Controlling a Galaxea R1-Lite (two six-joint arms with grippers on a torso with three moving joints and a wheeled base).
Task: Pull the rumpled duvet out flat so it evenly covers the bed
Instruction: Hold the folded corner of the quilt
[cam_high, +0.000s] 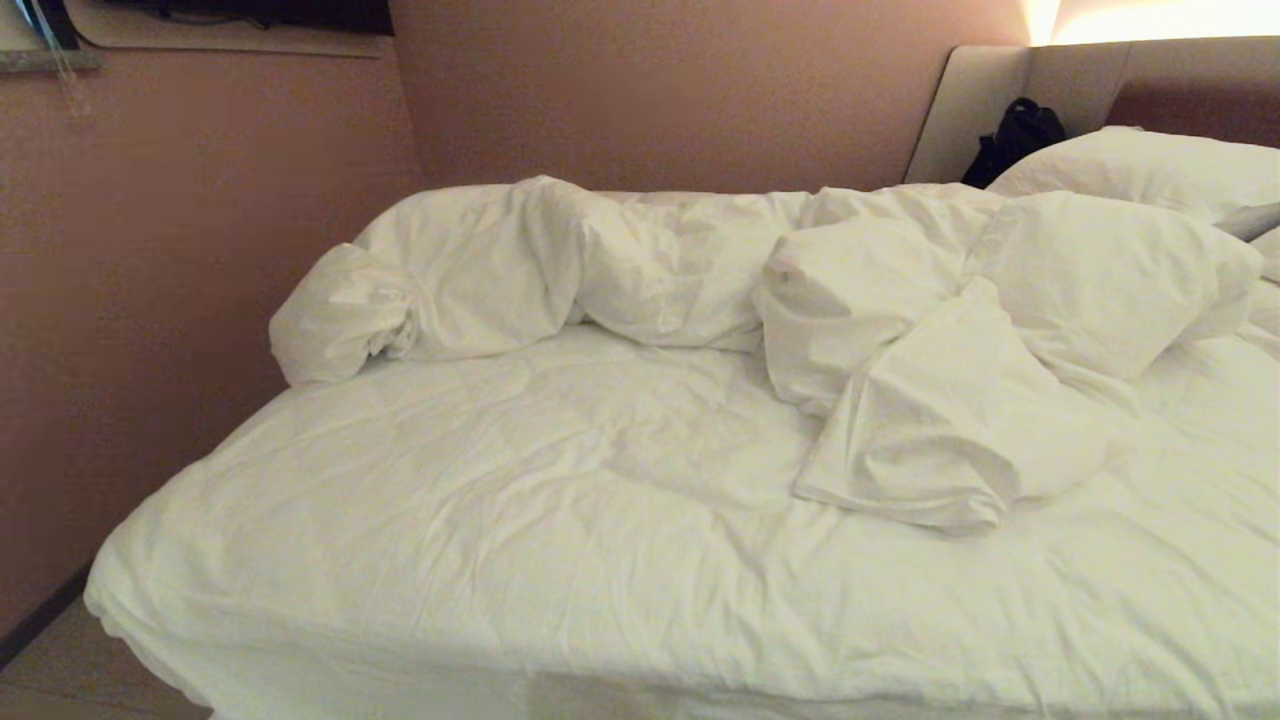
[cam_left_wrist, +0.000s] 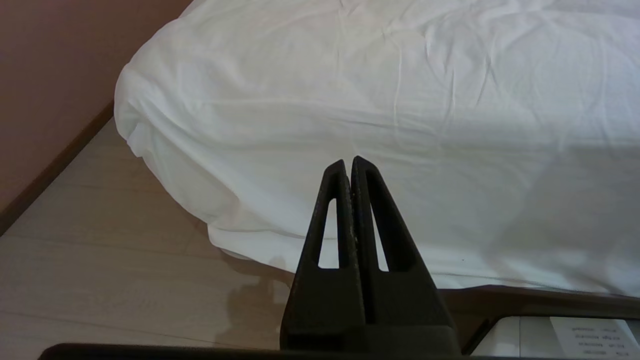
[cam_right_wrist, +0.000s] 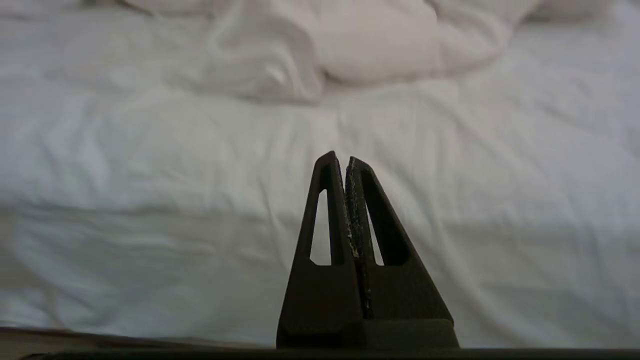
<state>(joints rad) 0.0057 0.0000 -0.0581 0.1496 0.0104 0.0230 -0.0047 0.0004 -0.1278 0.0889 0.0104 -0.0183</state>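
Head view: the thick, creased white cotton duvet (cam_high: 700, 270) lies bunched in a ridge along the far side of the wide white-sheeted bed (cam_high: 500, 520), one fold flopped toward the middle. Left wrist view: the black left hand (cam_left_wrist: 350, 162), pinched empty, hangs before the bed's corner. Right wrist view: the black right hand (cam_right_wrist: 339, 159), likewise pinched empty, faces the heap.

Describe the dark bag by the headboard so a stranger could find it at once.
Start at the bed and follow it to the padded headboard at the far right corner. The black bag leans against that panel, just behind the plump pillow. It is the only dark thing among white bedding.
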